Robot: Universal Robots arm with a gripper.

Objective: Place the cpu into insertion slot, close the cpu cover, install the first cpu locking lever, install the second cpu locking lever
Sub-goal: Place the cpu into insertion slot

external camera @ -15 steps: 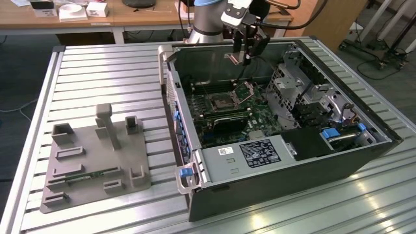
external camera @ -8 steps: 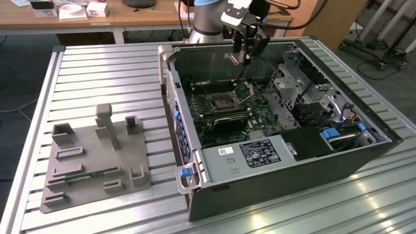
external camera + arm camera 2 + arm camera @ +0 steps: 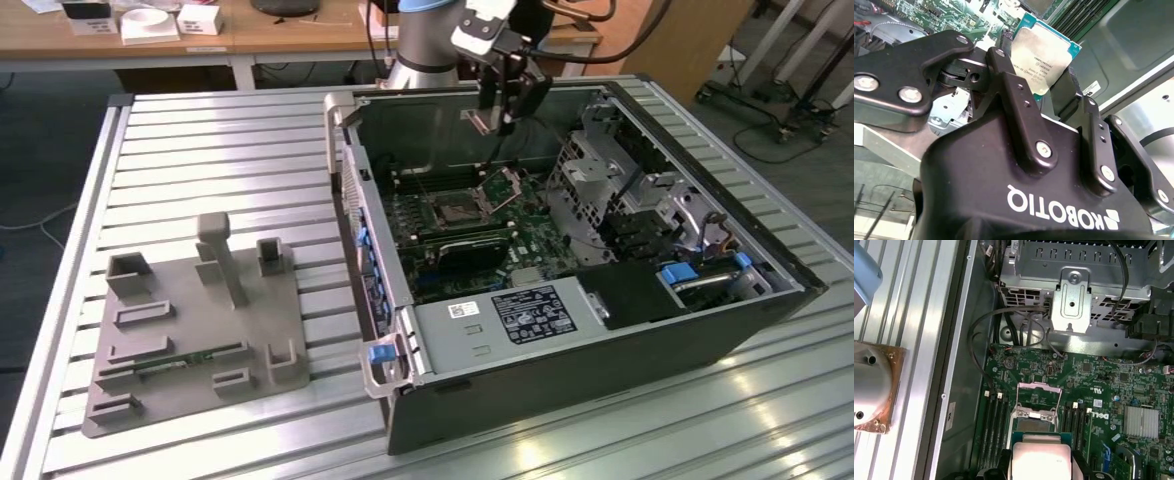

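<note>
Exterior view: set high and off the arm, far back, looking obliquely down on the table (image 3: 200, 150) and the whole open case (image 3: 574, 340).
First wrist view: looks down into the case onto the board (image 3: 1094, 375), mid-range.
Second wrist view: very close behind the gripper (image 3: 1036, 67), looking along it.
Both wrist views share the cpu (image 3: 1041, 50) (image 3: 1041, 460). All three share the board.

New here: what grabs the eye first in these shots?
The gripper hangs over the open computer case, clamping the cpu between its fingers. Inside the case, on the green board, the insertion slot lies bare with the cpu cover tipped up beside it. On the exterior view's left, a grey parts holder sits on the slatted metal table.
</note>
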